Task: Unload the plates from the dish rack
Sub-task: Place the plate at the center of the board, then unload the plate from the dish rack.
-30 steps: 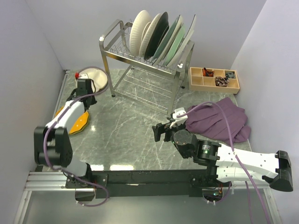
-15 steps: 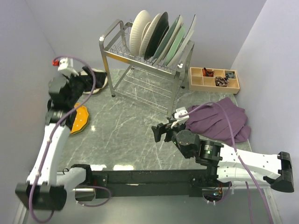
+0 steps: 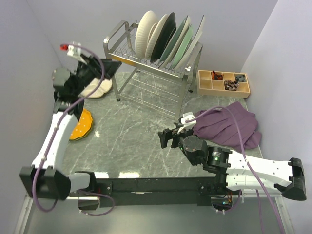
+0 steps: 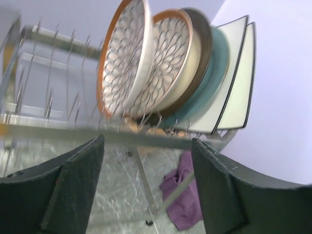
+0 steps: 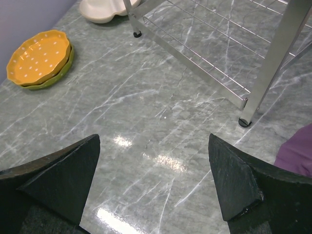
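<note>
The dish rack (image 3: 146, 63) stands at the back with several plates (image 3: 168, 41) upright in its top tier. In the left wrist view two petal-patterned plates (image 4: 124, 58) lead the row, then a dark-rimmed one (image 4: 202, 53), a grey-blue one and white square ones (image 4: 234, 73). My left gripper (image 3: 113, 66) hangs open and empty at the rack's left end, level with the top tier (image 4: 147, 142). A cream divided plate (image 3: 97, 87) and an orange dotted plate (image 3: 80, 124) on a green one lie on the table at the left. My right gripper (image 3: 165, 138) is open and empty over the table's middle (image 5: 153, 141).
A wooden compartment tray (image 3: 223, 82) sits at the back right and a purple cloth (image 3: 229, 124) lies in front of it. The rack's legs (image 5: 273, 63) and lower wire shelf (image 5: 204, 63) stand just ahead of my right gripper. Walls close in left and right.
My left gripper let go of the cream plate on the table, opened, and rose up and right to the rack's left end. The right arm has not moved.
</note>
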Tool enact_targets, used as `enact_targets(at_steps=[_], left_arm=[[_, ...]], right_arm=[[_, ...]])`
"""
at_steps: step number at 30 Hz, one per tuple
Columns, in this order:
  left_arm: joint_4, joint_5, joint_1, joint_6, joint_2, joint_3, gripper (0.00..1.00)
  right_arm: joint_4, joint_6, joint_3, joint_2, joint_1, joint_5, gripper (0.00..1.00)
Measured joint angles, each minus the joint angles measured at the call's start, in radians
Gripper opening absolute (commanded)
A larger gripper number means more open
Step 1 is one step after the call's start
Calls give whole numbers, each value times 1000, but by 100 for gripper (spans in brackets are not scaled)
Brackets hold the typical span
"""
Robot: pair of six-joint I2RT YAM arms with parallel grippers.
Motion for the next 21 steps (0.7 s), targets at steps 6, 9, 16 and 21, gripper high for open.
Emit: enact_targets(at_steps=[6,9,16,21], left_arm=[[45,99,-9,8,186,233,64],[48,130,-29,30,261,331,66],[20,150,-94,78,405,474,63],[-20,130,-114,105,472,548,61]], right_arm=[[-1,0,1,13,0,3,97],[-3,0,2,26,0,2,97],[-12,-4,11,48,5,3,97],[-12,-4,13,49,6,2,97]])
